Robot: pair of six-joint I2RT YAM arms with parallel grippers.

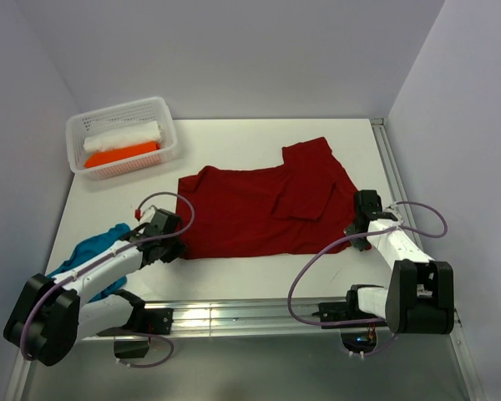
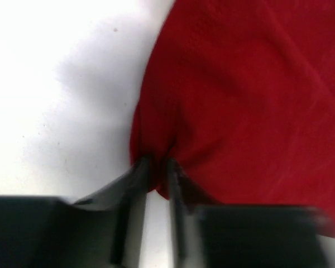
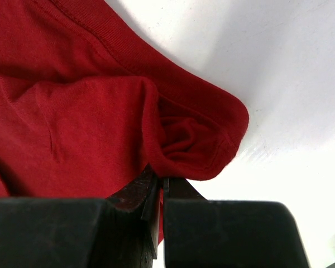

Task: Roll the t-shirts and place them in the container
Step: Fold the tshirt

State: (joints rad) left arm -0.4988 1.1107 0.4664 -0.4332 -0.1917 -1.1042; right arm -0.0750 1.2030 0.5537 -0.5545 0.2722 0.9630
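Top external view suggests 2 of the 4 shirts are done: a white roll [image 1: 123, 135] and an orange roll [image 1: 121, 155] lie side by side in the basket [image 1: 169, 138], well beyond the left pincer [image 1: 180, 245]. The dark red t-shirt [image 1: 259, 213] lies spread flat on the table [image 1: 108, 200] between the 2 pincers, with 1 sleeve folded over on the side nearer the right pincer [image 1: 356, 220]. No part of it is rolled yet.

The left pincer [image 2: 156, 164] is narrow, with a bunched fold of the shirt's corner caught between its fingers. The right pincer [image 3: 161, 177] is closed tight on the opposite corner, and the cloth puckers just ahead of its tips. The teal t-shirt [image 1: 92, 251] sits in a heap behind the left pincer, partly under that arm.

By my reading, the red shirt's roll is only at the gripping stage, and the teal one comes after it.
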